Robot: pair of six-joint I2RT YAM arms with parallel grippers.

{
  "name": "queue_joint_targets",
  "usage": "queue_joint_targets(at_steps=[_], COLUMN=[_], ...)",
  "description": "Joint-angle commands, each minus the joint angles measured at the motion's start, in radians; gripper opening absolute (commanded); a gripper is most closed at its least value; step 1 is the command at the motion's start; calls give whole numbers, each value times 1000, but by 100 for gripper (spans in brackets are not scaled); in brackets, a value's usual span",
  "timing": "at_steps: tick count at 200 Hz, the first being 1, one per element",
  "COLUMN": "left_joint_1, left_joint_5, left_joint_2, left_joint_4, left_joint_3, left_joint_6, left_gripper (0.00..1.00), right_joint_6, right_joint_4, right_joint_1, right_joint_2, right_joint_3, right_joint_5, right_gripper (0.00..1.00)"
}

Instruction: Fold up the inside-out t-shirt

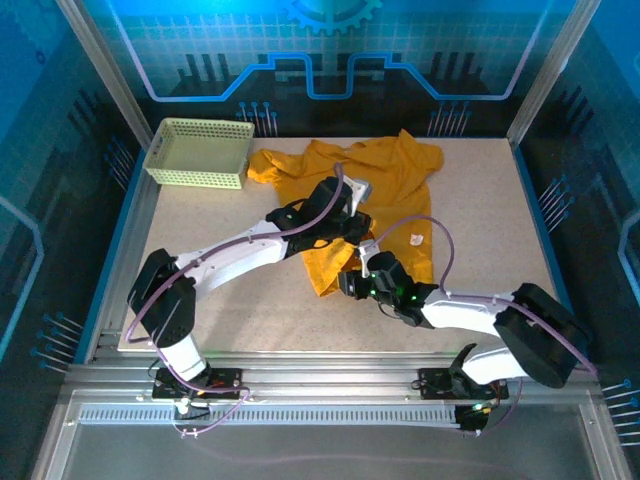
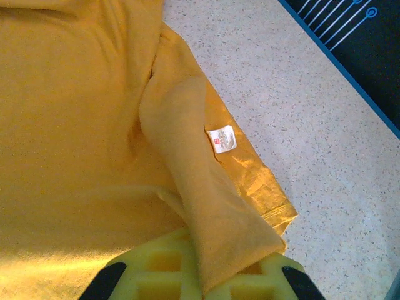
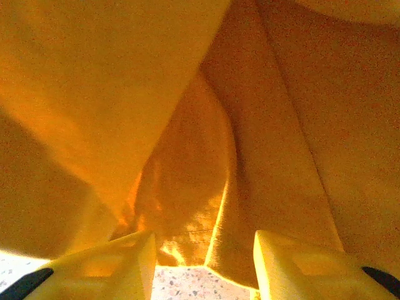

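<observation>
Overhead, t-shirt (image 1: 395,175) beside basket (image 1: 195,178); left end effector (image 2: 209,269) pinches fold near label (image 2: 221,139); right end effector (image 3: 203,256) gapes.

A robotics lab cell: a speckled table (image 1: 480,230) walled by blue circuit-print panels (image 1: 330,40), aluminium rails (image 1: 330,385) along its near edge.

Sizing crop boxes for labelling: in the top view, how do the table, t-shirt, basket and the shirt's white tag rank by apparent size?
1. table
2. t-shirt
3. basket
4. white tag, smallest by far
</observation>
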Motion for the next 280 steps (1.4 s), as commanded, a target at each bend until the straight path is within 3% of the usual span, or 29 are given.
queue_joint_targets(at_steps=[1, 61, 145, 188, 280], left_joint_1=[9, 8, -2, -53, -160], left_joint_5=[36, 91, 175, 193, 205], left_joint_2=[-56, -120, -141, -168, -179], left_joint_4=[-16, 16, 10, 28, 105], left_joint_3=[36, -8, 11, 47, 139], left_joint_6=[32, 37, -4, -51, -121], left_gripper=[0, 0, 1, 1, 0], right_joint_6=[-24, -62, 3, 87, 167], right_joint_4=[90, 167, 273, 296, 150], right_joint_1=[0, -100, -164, -251, -275], right_joint_2=[42, 146, 262, 389, 528], right_joint_3=[2, 58, 189, 308, 510], right_joint_5=[32, 6, 208, 109, 91], right_gripper=[46, 46, 59, 66, 87])
